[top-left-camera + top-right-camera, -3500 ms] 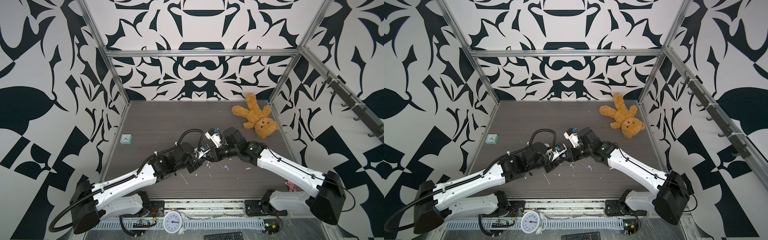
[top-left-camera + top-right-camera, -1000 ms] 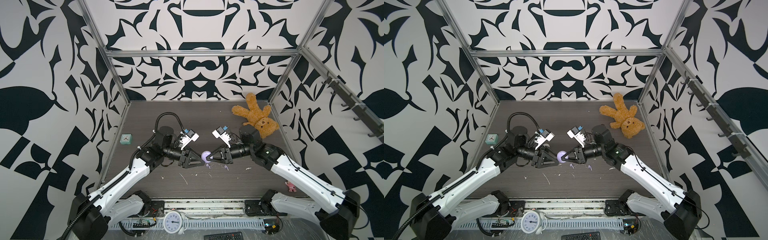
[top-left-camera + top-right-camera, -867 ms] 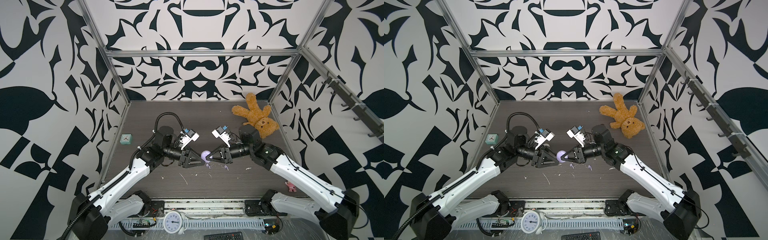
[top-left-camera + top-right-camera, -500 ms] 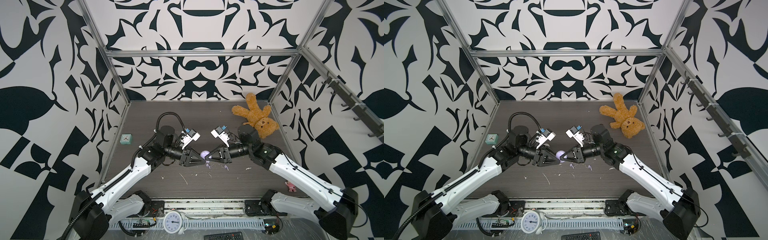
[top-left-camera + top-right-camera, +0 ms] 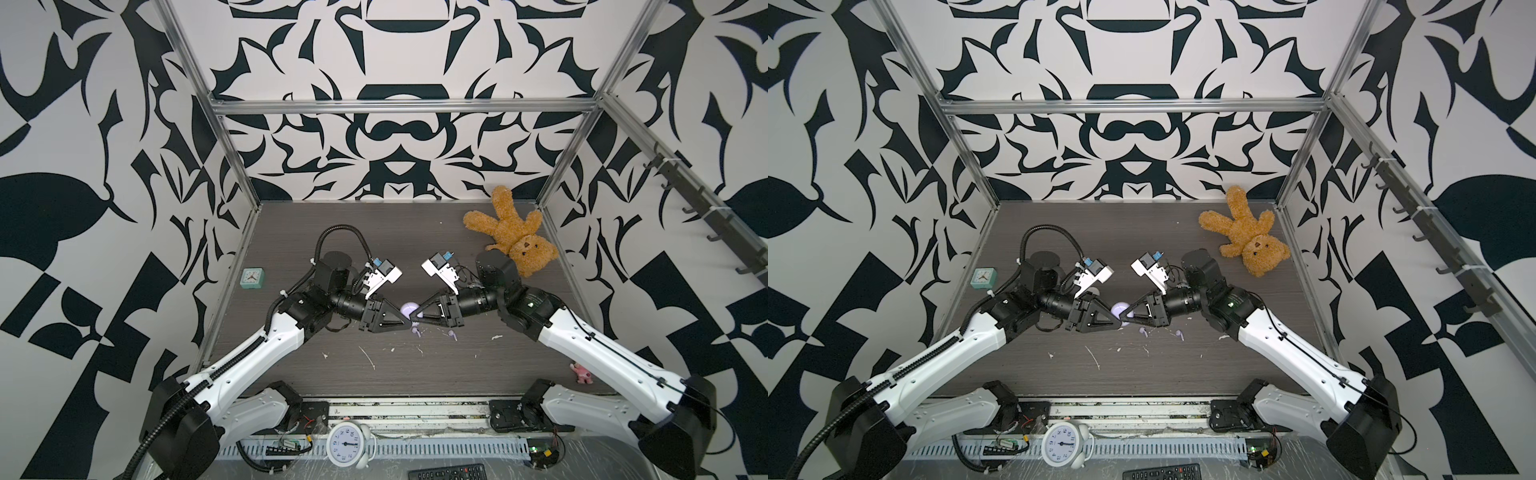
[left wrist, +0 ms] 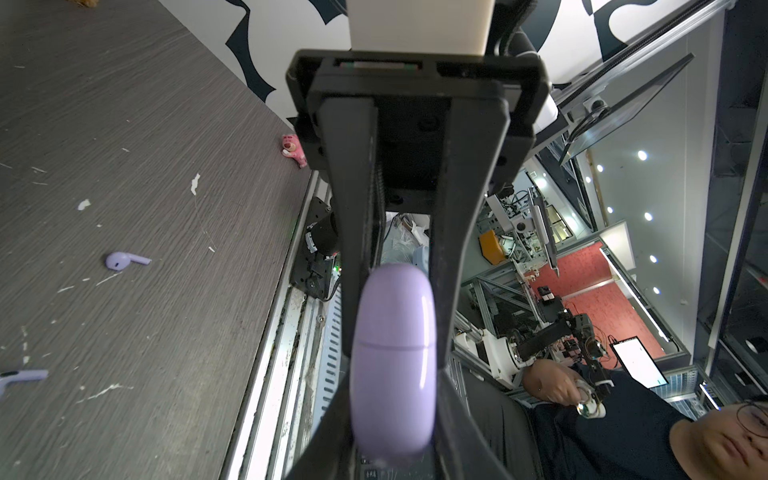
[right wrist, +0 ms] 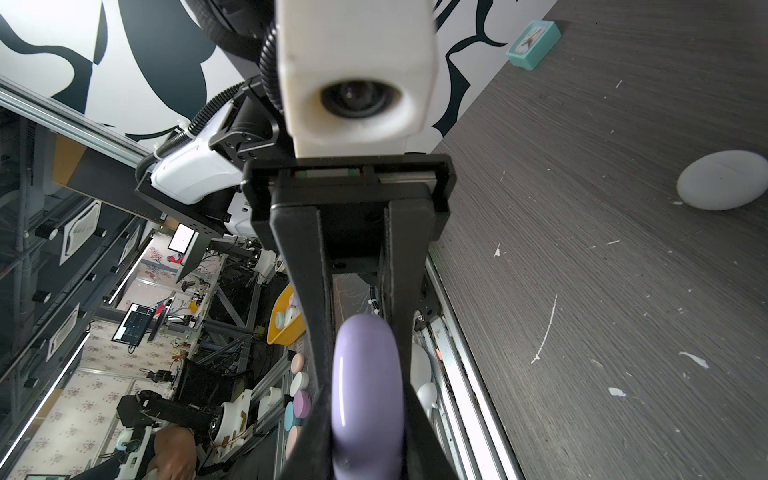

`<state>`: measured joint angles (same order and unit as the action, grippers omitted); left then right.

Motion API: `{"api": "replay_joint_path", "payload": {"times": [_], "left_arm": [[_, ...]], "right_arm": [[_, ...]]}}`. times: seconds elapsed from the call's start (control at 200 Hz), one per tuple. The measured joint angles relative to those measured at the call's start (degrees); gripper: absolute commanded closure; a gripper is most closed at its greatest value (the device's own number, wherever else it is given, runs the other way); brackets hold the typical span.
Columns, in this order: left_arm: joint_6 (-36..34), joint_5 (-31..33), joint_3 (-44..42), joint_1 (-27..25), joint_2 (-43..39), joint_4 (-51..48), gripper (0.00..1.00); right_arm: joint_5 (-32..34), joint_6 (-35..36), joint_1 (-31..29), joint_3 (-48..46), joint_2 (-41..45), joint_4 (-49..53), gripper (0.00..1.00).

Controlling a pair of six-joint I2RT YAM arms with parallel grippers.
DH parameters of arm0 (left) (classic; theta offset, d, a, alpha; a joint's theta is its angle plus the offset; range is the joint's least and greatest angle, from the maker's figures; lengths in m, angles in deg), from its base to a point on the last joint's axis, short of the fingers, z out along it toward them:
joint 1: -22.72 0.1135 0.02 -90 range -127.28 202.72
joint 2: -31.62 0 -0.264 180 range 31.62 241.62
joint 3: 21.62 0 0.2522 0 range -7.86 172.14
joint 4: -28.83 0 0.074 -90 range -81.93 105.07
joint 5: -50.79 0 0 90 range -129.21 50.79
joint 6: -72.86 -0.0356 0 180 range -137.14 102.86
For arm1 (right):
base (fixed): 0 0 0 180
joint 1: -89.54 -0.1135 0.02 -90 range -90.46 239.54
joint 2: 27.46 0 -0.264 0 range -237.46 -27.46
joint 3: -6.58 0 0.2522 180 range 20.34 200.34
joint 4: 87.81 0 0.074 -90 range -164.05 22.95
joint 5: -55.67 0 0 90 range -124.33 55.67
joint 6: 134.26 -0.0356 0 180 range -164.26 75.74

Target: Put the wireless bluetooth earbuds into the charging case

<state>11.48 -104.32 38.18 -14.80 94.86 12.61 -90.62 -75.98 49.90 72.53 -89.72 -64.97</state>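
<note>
left gripper: clamped on purple charging case | right gripper: pinching same case from opposite side | case: closed, aloft over bench middle | purple earbuds: two, loose on bench below, nearer front edge than back

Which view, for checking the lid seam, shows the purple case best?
Left wrist view: the purple case is large and central, seam line plainly visible. Right wrist view shows it large, without a seam. In both top views it is only a small lilac patch.

Purple earbud — half off-frame
</note>
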Motion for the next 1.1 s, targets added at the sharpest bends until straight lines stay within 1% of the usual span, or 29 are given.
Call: {"api": "replay_joint_path", "payload": {"times": [0.1,0.27,0.295,0.365,0.445,0.5,0.59,0.805,0.89,0.965,1.1], "left_arm": [[0.11,-0.42,0.0,0.0,0.13,0.0,0.79],[0.15,-1.05,0.0,0.02,0.76,-0.02,0.8],[0.13,-1.16,0.0,0.02,0.9,-0.04,0.79],[0.11,-1.27,0.0,0.02,1.03,-0.35,0.71],[0.13,-1.2,-0.02,0.02,1.03,-0.74,0.66],[0.44,-0.98,0.0,-0.04,1.03,-0.76,0.64],[0.7,-0.52,-0.02,-0.17,1.01,-1.14,0.64],[0.92,-0.55,-0.02,-0.17,1.01,-1.44,0.71],[0.72,-0.61,-0.02,-0.17,1.01,-1.46,0.71],[0.52,-0.7,-0.02,-0.17,1.01,-1.46,0.68],[-0.17,-0.68,0.0,-0.17,0.83,-1.77,0.69]], "right_arm": [[0.07,0.28,-0.17,0.0,0.07,0.04,1.0],[0.74,0.98,-0.63,0.02,0.07,0.72,1.0],[0.9,1.14,-0.68,0.02,0.07,0.94,1.0],[1.49,1.73,-0.94,0.13,0.07,1.57,1.0],[2.62,2.36,-1.36,0.5,0.07,2.12,1.0],[3.89,2.86,-1.84,0.79,-0.09,2.34,1.0],[4.96,3.48,-2.82,0.81,-0.46,2.91,1.0],[5.75,4.72,-3.15,1.07,-0.44,3.3,1.0],[5.79,4.94,-3.17,1.07,-0.35,3.32,1.0],[5.99,4.96,-3.21,1.07,-0.17,3.41,1.0],[6.64,4.98,-3.54,1.07,0.33,3.74,1.0]]}}
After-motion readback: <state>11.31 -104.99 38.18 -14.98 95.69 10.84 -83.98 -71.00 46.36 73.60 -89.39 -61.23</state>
